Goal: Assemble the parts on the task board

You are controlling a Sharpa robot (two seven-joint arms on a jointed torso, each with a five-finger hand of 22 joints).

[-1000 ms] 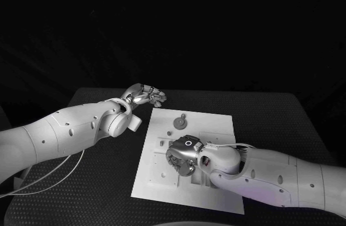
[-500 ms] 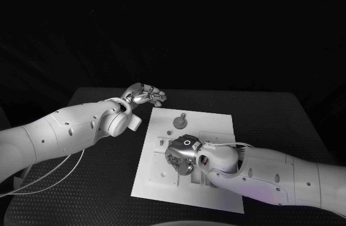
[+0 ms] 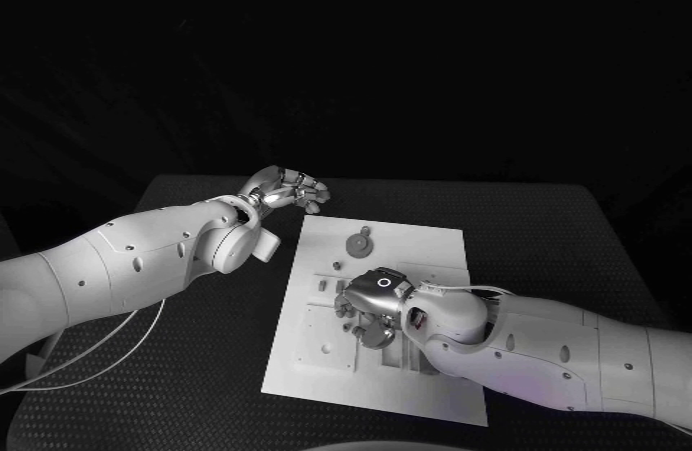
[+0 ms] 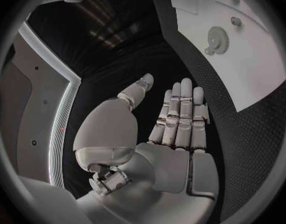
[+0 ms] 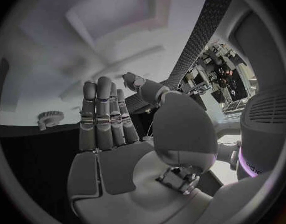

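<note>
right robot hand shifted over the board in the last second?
Yes, slightly: the right robot hand edged toward the task board's right side, judged against the gear-shaped part.

A black table (image 3: 577, 231) with a fine textured top spreads across the lower scene, its far edge meeting a dark backdrop (image 3: 433, 71). Over at the near left corner, thin pale cables (image 3: 101, 356) loop across the surface. The left wrist view catches that dotted tabletop up close.
</note>
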